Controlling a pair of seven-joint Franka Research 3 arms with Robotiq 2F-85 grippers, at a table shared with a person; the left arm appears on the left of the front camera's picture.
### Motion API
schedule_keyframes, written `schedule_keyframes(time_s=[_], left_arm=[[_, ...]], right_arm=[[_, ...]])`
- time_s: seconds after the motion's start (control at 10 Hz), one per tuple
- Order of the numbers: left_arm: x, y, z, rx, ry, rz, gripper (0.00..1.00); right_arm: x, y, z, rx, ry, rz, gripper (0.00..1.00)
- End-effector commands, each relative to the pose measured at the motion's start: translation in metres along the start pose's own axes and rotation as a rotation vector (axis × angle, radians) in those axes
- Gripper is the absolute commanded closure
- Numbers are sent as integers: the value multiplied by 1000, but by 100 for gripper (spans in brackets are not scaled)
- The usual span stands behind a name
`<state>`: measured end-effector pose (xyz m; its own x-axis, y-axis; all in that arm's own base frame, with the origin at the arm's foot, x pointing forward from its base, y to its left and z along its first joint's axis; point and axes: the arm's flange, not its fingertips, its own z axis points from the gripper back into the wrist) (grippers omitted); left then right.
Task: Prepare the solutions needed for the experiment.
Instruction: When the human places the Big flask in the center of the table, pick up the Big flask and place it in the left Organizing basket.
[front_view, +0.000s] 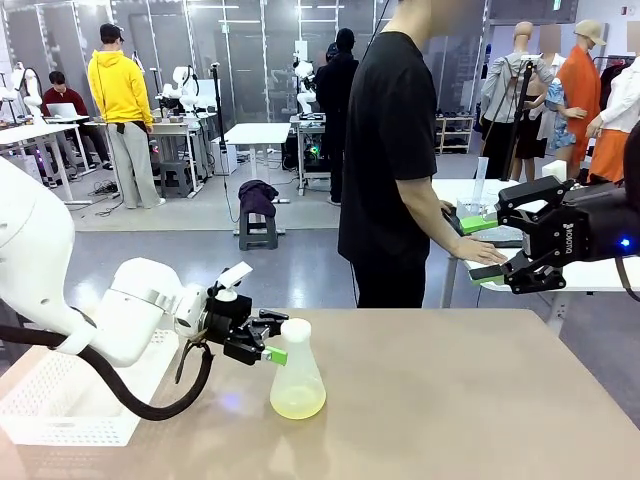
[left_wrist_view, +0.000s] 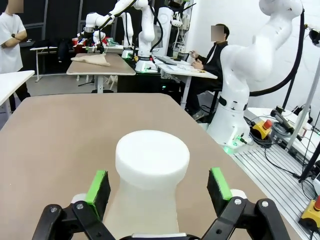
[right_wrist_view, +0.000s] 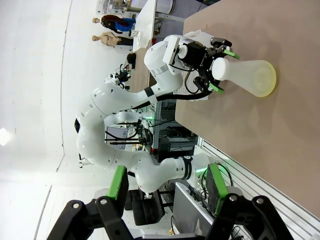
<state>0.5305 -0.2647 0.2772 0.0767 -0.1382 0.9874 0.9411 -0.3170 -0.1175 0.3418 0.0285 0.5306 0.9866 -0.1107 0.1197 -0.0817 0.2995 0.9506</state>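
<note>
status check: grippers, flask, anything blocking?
Left gripper open, jaws either side of the translucent whitish conical flask neck, not clamped. Right gripper open, raised, holding nothing. Pale yellow liquid in flask, upright on tan table. Nothing blocking.

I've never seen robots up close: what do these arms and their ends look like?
Both arms are glossy white with rounded joints. The left arm trails a thick black cable. Each ends in a black two-fingered claw with bright green pads: the left claw and the right claw, whose body bears white lettering and a small blue light.
</note>
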Motion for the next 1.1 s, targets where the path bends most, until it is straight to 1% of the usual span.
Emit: schedule_keyframes(time_s=[0.0,0.1,0.5,0.7,0.8,0.9,1.0], left_arm=[[0,12,-5,-50,-13,34,0],[-1,14,-10,-63,-18,39,0],[-5,22,-23,-43,-25,23,0],[-8,23,-25,-56,1,37,0],[-7,25,-27,-58,-5,42,17],[-7,25,-28,-64,-11,48,17],[-5,27,-29,-58,-15,54,35]], right_arm=[[1,2,-1,19,-5,9,21],[1,2,-1,19,-5,9,21],[1,2,-1,19,-5,9,21],[1,2,-1,19,-5,9,21],[1,2,-1,19,-5,9,21],[1,2,-1,19,-5,9,21],[1,2,-1,19,-5,9,21]])
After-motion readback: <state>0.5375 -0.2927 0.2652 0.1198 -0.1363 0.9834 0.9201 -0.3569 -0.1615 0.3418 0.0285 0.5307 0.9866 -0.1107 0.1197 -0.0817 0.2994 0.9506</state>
